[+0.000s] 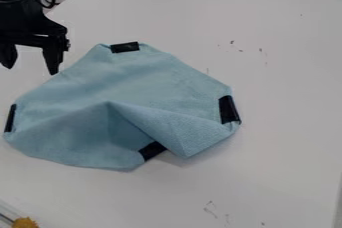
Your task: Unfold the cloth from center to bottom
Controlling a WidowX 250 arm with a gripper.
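Four glossy black strips (125, 47) edging creased, pale-blue cloth (143, 79).

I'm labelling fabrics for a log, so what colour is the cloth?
Light blue, plain, seen best in the camera view.

The cloth (133, 82) lies on the tabletop (280, 62), well apart from its right edge; the hand (31, 70) is behind the cloth's left side, a small object (25, 223) before that side.
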